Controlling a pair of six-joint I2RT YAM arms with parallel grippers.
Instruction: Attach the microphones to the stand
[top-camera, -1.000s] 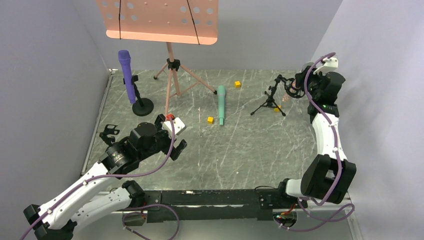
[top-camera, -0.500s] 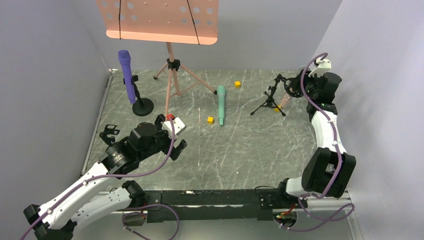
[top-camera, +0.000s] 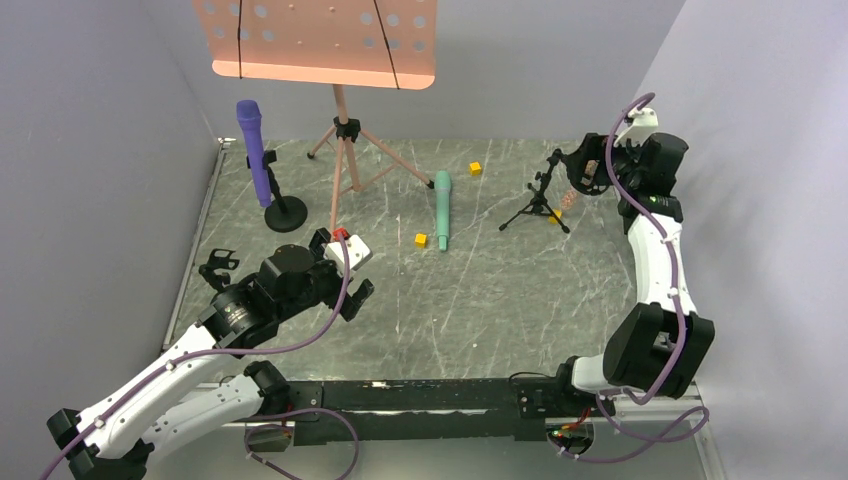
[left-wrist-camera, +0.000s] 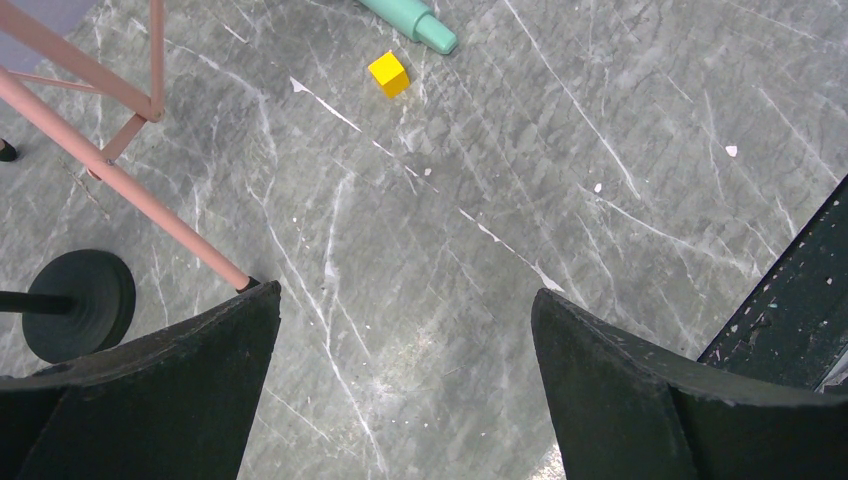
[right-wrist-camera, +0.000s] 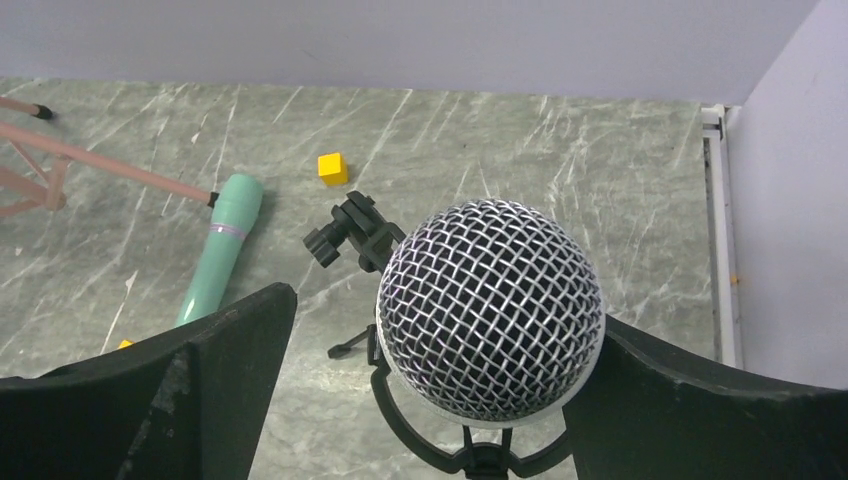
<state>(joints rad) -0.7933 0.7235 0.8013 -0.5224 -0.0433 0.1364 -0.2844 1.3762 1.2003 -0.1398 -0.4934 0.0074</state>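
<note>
The glittery brown microphone, with its silver mesh head (right-wrist-camera: 490, 305), stands in the black clip (right-wrist-camera: 480, 455) of the small tripod stand (top-camera: 540, 200) at the right. My right gripper (right-wrist-camera: 440, 310) is open around the head; its left finger is well apart from it and its right finger is close beside it. The purple microphone (top-camera: 255, 150) sits upright in a round-base stand (top-camera: 285, 213) at the back left. The teal microphone (top-camera: 441, 210) lies flat mid-table. My left gripper (left-wrist-camera: 405, 300) hangs open over bare table, holding nothing.
A pink music stand (top-camera: 325, 40) rises at the back, its tripod legs (left-wrist-camera: 120, 180) reaching near my left gripper. Small yellow cubes (top-camera: 421, 239) (top-camera: 475, 168) lie close to the teal microphone. Grey walls close in on both sides.
My right gripper has opened and let go of the glittery microphone, which stays in the tripod clip. The right wrist has moved slightly sideways. The left arm has not moved.
</note>
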